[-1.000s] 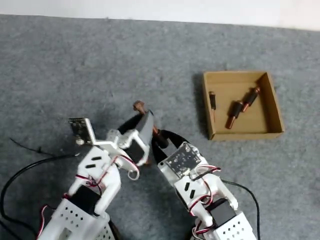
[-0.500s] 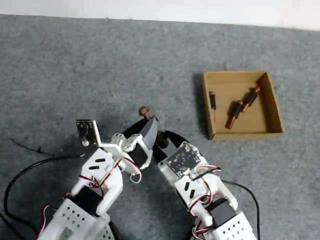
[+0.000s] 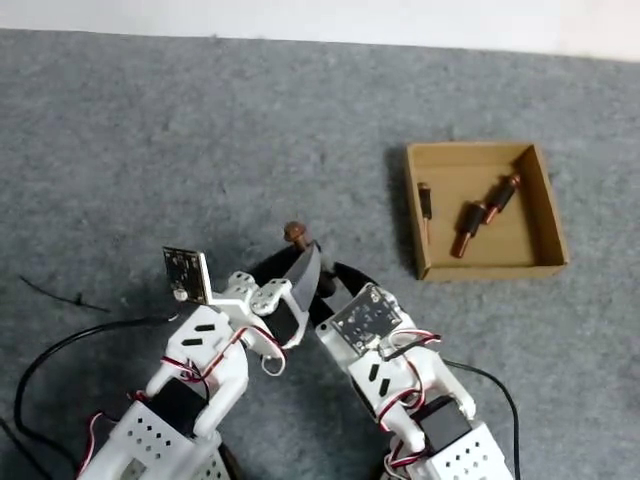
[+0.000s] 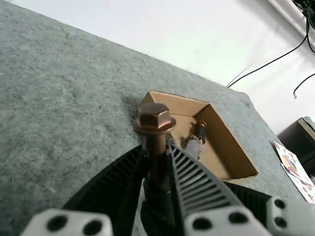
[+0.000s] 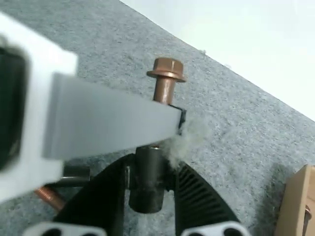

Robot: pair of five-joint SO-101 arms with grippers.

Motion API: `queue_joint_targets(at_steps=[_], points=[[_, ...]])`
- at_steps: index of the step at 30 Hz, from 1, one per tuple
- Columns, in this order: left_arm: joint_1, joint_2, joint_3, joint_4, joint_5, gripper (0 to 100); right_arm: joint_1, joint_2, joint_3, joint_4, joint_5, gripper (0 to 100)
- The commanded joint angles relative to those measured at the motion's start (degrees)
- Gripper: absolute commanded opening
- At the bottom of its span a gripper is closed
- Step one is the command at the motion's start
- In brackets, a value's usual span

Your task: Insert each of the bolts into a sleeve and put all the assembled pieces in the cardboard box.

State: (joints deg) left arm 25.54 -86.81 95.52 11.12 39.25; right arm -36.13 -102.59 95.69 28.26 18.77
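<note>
A: From above, why do both our arms meet over the table?

B: Joining one pair takes two grips. Our left gripper is clamped on the bolt, and our right gripper is just beside it. The cardboard box sits well apart and already holds assembled pieces.

A: And from our left wrist?

B: The jaws are narrow and pinch the bolt by its shank. Its long axis runs across the fingers, and the hex head pokes above the tips, pointing upward.

A: Our right wrist?

B: There our right gripper is closed around the sleeve, with the bore in line with the shank. We judge the bolt's tail is at or inside the sleeve's mouth. We cannot tell which, because a finger of the left gripper hides the joint.
</note>
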Motion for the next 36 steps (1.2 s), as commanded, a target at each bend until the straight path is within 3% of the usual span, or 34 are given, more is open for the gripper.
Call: queue_joint_targets(at_steps=[1, 14, 18, 26, 36], points=[[-1.10, -0.31, 0.13, 0.53, -1.05, 0, 1.98, -0.57, 8.13, -2.15, 0.26, 0.5], [-1.19, -0.40, -0.48, 2.99, -1.58, 1, 1.98, -0.22, 8.13, -2.15, 0.26, 0.5], [-1.10, -0.40, -0.48, 3.52, -4.13, 7, 1.98, -0.22, 8.13, -2.15, 0.26, 0.5], [-1.89, -0.40, -6.29, 14.15, -3.96, 10, 2.07, -0.22, 8.13, -1.98, 0.26, 0.5], [-1.98, -0.40, -11.91, 21.45, -3.87, 10, 2.07, -0.22, 8.13, -1.98, 0.26, 0.5]])
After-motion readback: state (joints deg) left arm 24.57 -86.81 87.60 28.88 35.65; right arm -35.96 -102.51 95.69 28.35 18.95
